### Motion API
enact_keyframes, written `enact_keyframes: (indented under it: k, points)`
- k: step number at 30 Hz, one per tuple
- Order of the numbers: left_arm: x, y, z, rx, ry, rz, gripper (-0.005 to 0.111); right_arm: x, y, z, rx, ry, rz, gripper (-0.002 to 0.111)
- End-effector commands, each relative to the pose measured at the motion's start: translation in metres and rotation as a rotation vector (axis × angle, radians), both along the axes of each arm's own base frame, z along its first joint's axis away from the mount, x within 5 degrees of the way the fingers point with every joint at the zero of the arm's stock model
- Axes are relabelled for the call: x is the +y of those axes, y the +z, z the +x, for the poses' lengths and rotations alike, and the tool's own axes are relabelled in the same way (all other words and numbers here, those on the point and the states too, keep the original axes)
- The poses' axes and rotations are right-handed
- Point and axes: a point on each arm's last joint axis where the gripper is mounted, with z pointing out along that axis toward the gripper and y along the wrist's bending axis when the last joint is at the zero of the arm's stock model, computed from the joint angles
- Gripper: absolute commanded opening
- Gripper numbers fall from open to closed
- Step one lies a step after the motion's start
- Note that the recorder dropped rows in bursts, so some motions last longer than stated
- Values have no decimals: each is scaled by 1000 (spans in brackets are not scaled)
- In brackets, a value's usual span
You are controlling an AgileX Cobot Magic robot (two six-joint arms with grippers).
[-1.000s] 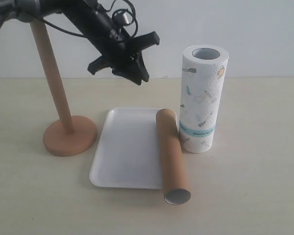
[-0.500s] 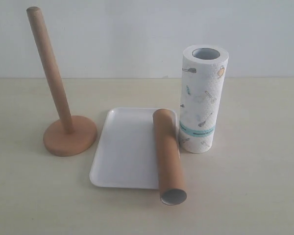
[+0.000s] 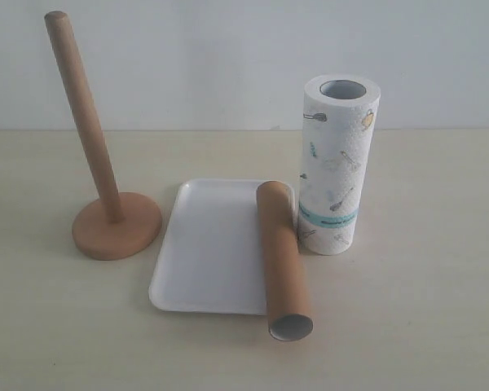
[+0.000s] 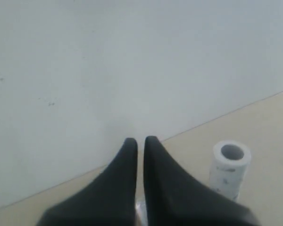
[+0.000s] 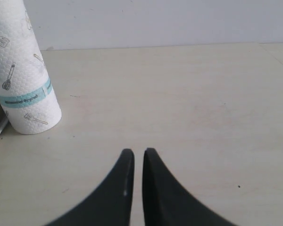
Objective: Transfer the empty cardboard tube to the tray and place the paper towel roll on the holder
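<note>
The empty cardboard tube (image 3: 284,259) lies lengthwise along the right-hand rim of the white tray (image 3: 208,244). Its far end sits over the tray's back corner and its open near end juts past the front edge above the tabletop (image 3: 424,293), so it is on the tray only in part and that step looks loosely done at best. Just beside it the paper towel roll (image 3: 336,163) stands on end, hollow core up, a posture that should suit lowering it over the rod of the holder (image 3: 106,199). The holder stands bare, its rod slightly tilted, on the tray's other side. The exterior view shows no arm at all; only the wrist views account for them. The left gripper (image 4: 140,141), jaws pressed together and holding nothing, hangs high and points nearly level, mostly at the wall, with the roll's open top low at the right of its view. The right gripper (image 5: 135,153), likewise closed and empty, sits low over bare tabletop near the roll's base, where the teal band and utensil print show close up.
</note>
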Motion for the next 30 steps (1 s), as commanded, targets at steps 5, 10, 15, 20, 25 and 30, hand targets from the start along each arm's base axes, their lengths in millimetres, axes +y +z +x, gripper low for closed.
enact_keyframes:
  k: [5,10,15,20,25,30]
  points:
    - [35,-99,-51,114,160,-27,4,0,1,0,-16,-2,-5,7]
    - [47,-200,-85,26,140,-98,4,0,1,0,-16,-2,-5,7]
    - [63,-284,-121,80,152,-71,4,0,1,0,-16,-2,-5,7]
    - [68,-296,-132,79,155,-75,4,0,1,0,-16,-2,-5,7]
    - [66,-288,-130,-17,235,-120,4,0,1,0,-16,-2,-5,7]
    - [61,-286,-117,-209,399,-201,4,0,1,0,-16,-2,-5,7]
